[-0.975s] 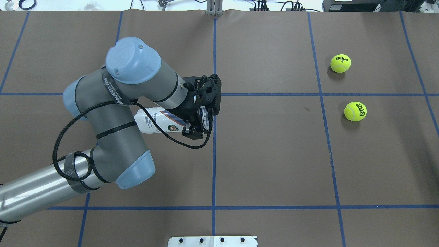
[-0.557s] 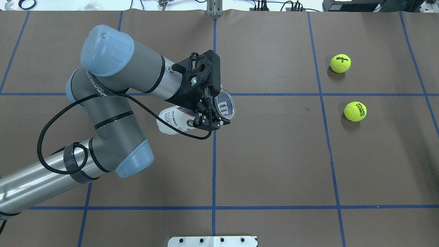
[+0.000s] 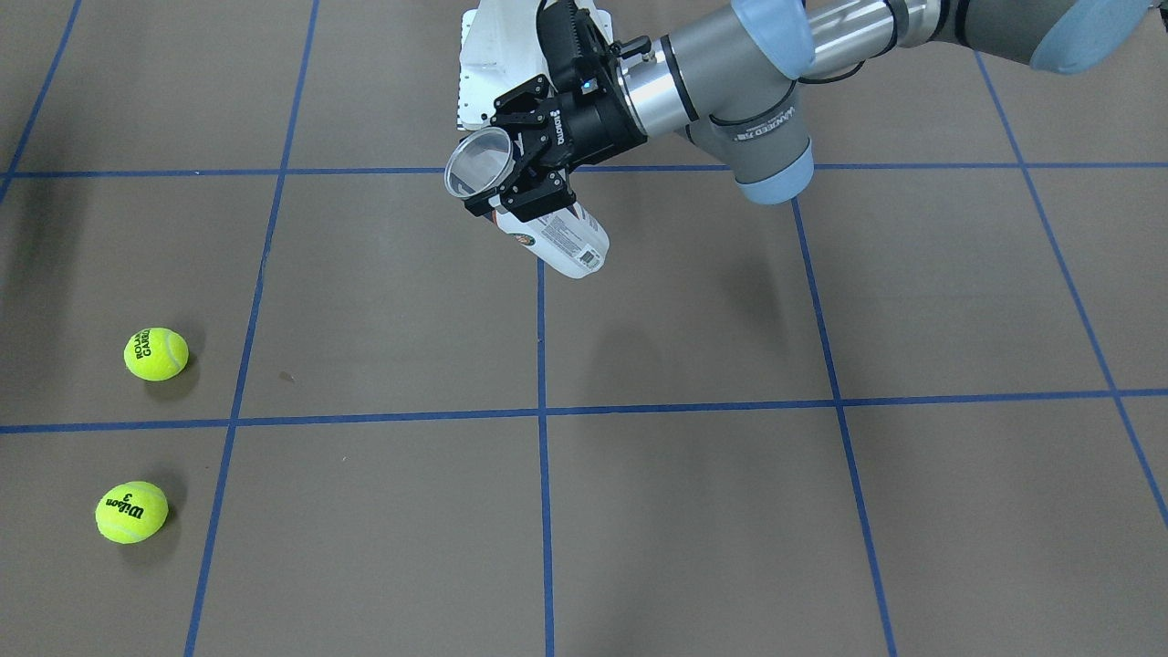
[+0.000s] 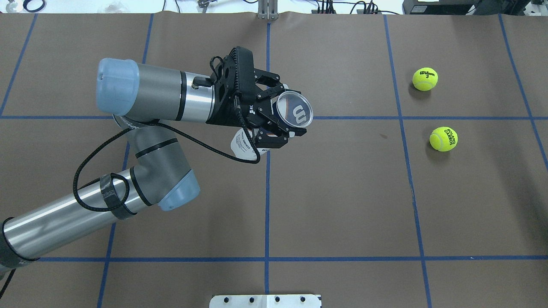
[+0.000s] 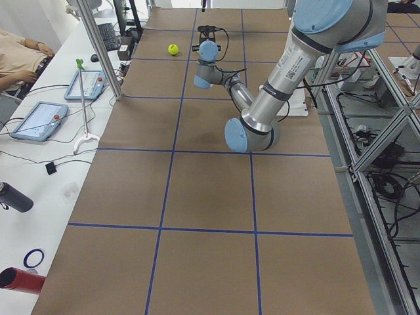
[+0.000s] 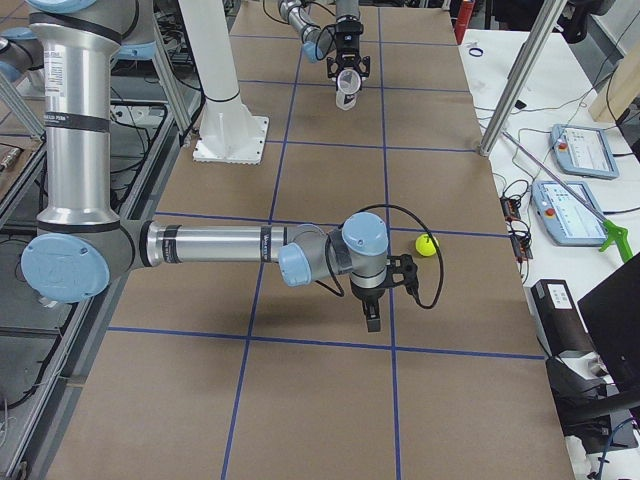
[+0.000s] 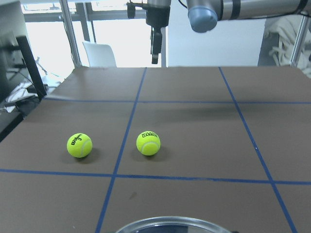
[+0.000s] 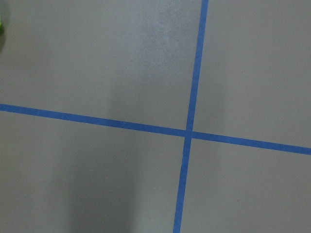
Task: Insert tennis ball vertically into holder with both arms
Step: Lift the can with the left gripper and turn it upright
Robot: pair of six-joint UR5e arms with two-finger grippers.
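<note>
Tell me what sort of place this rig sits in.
Probably a robotics lab cell: brown table gridded with blue tape, teach pendants on a side bench, aluminium frame posts beside it.

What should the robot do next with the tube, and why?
Probably tip the tube upright. The left gripper holds it near the rim, off the table and slanted, bottom end lower. A ball has to drop in from above, and the Wilson ball and the other ball lie untouched on the table.
</note>
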